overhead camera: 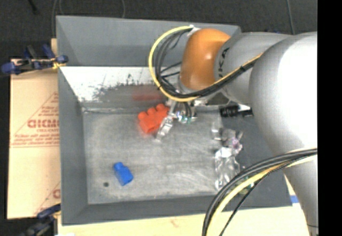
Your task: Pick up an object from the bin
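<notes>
An orange-red toy brick (150, 119) with studs on top lies near the bin's back wall, in the middle. My gripper (166, 125) hangs just to its right, and one silvery fingertip (163, 129) rests against the brick's right edge. A small blue block (123, 173) lies on the floor at the front left, well away from the gripper. A crumpled clear plastic wrapper (226, 155) lies at the right side of the bin.
The arm with its orange cover and looped cables reaches in from the right and hides the bin's back right corner. Bare floor lies between the blue block and the wrapper.
</notes>
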### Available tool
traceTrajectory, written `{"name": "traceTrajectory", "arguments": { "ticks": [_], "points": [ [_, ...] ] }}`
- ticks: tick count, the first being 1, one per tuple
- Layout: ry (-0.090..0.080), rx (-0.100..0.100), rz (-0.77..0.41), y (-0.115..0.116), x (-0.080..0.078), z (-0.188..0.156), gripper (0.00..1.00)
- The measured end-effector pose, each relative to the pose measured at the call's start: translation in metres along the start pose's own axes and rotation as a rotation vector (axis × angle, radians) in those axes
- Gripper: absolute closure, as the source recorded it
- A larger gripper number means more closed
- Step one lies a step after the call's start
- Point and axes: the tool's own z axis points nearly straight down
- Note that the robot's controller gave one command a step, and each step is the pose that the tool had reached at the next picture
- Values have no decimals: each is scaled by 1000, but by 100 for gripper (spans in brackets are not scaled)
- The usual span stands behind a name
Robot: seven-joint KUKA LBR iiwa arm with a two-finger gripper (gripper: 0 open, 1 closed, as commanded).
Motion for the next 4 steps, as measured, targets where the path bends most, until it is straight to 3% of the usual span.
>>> {"name": "traceTrajectory", "arguments": {
  "ticks": [1, 4],
  "points": [
    [-2, 1, -2, -1, -2, -2, 100],
    [-2, 2, -6, -1, -2, -2, 100]
  ]
}}
